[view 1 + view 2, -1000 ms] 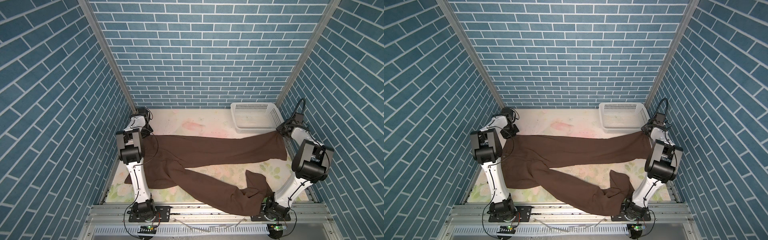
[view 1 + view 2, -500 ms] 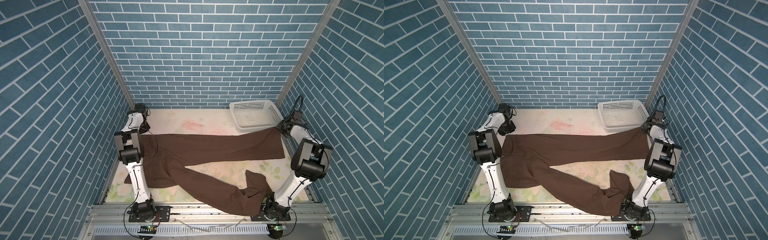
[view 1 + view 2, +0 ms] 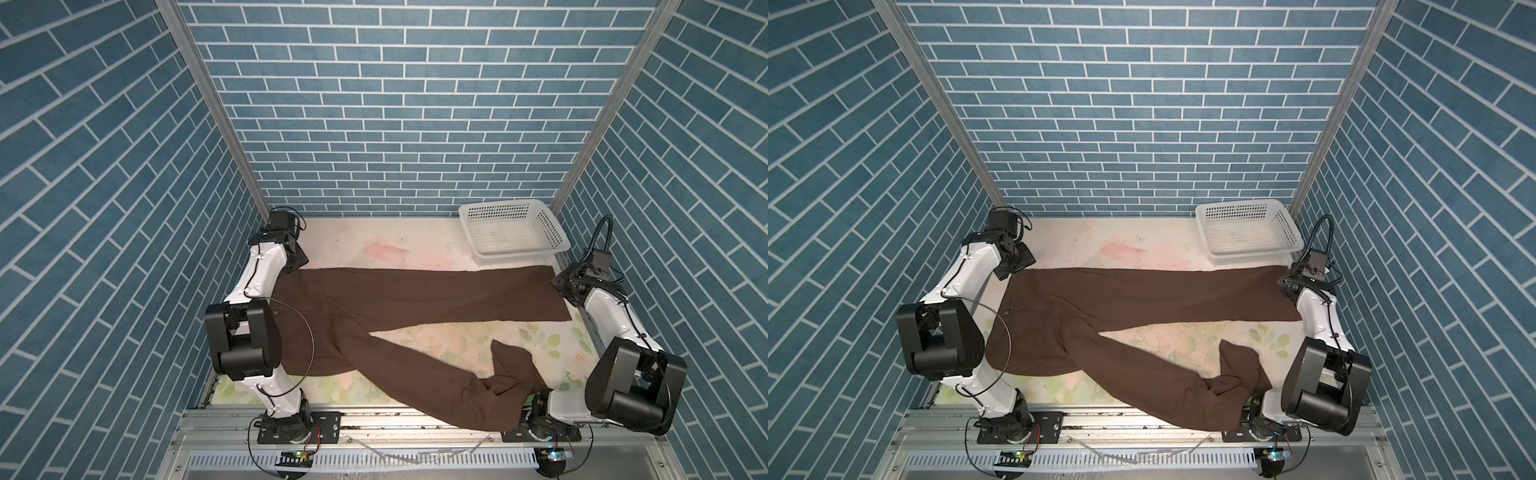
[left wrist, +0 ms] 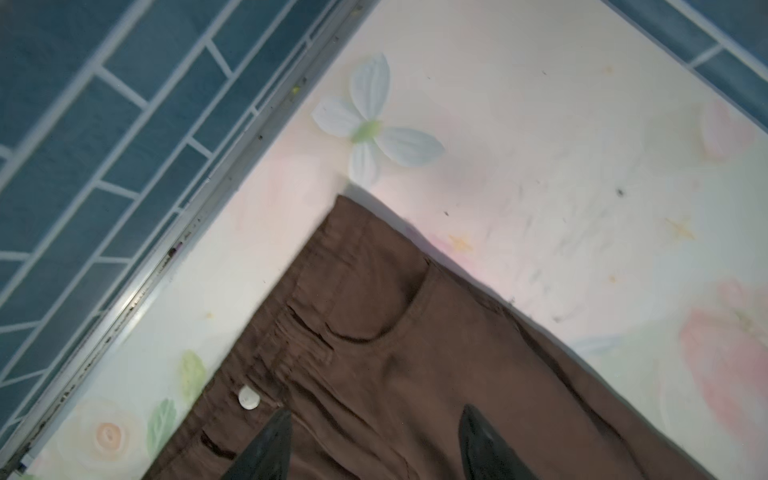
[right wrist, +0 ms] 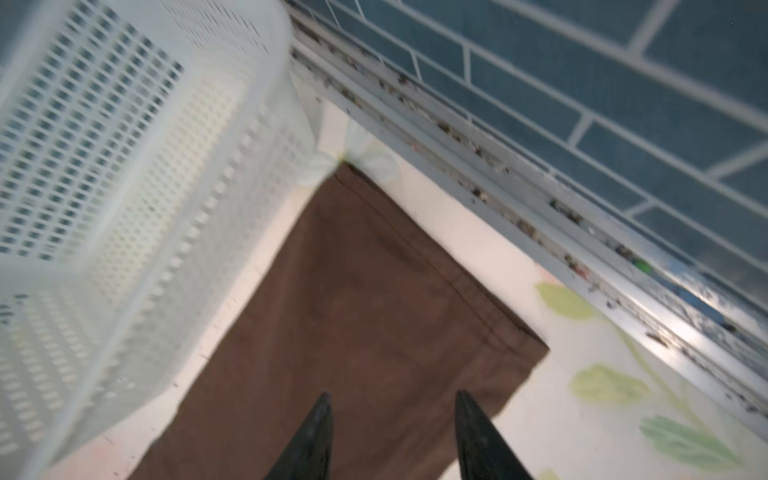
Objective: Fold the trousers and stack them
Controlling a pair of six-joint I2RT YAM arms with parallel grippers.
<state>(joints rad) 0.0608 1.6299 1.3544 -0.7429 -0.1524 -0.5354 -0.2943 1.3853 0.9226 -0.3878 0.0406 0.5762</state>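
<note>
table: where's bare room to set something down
Bare: back strip between blue brick wall and dark brown fabric trousers, left of white perforated plastic basket; the floral table wedge between their legs. Crowded: front right, where one leg bunches.

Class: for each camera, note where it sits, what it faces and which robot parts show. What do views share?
Both top views: high above the table's near edge, facing down; left arm, right arm.
Left wrist: on that arm, facing down at trousers waistband; open left claw.
Right wrist: on its arm, facing down at hem beside basket; open right claw.
Shared: trousers everywhere.
</note>
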